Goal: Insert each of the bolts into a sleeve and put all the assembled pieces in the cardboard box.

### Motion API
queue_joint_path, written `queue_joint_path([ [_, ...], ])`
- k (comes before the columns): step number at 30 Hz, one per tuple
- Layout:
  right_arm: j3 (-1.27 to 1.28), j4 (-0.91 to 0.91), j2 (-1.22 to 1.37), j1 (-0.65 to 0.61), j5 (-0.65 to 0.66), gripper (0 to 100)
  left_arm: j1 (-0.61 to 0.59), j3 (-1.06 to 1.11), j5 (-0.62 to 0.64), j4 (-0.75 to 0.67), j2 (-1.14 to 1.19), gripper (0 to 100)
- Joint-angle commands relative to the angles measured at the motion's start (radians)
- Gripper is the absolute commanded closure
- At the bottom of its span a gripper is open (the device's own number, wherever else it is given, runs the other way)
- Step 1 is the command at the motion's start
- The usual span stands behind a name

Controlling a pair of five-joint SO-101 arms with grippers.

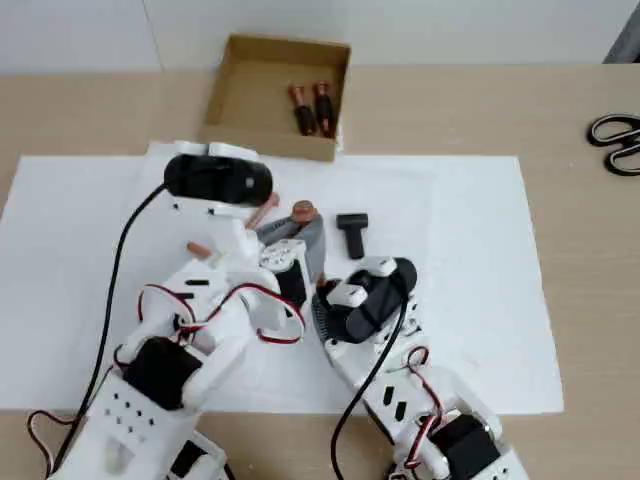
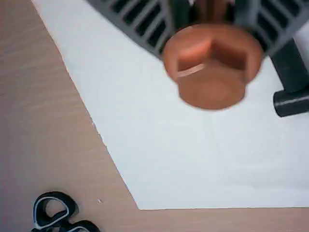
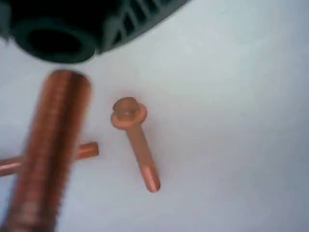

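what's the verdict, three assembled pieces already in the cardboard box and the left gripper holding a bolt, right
Not quite. The high view shows the cardboard box holds two assembled pieces, not three. The rest stands: the left gripper is holding a bolt.

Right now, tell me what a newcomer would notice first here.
A copper bolt is clamped in the left arm's jaws above the white paper, its threaded end close to the black sleeve in the right arm's jaws. Beyond the paper, the cardboard box holds two assembled pieces; scissors lie off to the side.
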Motion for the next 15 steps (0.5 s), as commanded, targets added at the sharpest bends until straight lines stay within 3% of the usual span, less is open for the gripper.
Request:
queue_joint_path([
  [1,-0.011,-0.027,-0.002,-0.005,-0.011,99.4,0.005,0.016,0.006,-0.055,-0.018,99],
  [11,-0.011,-0.027,-0.002,-0.005,-0.011,99.4,0.006,0.039,0.009,-0.060,-0.017,99],
  [15,-0.011,-0.028,-0.002,-0.005,-0.011,99.4,0.006,0.064,0.066,-0.060,-0.018,99],
])
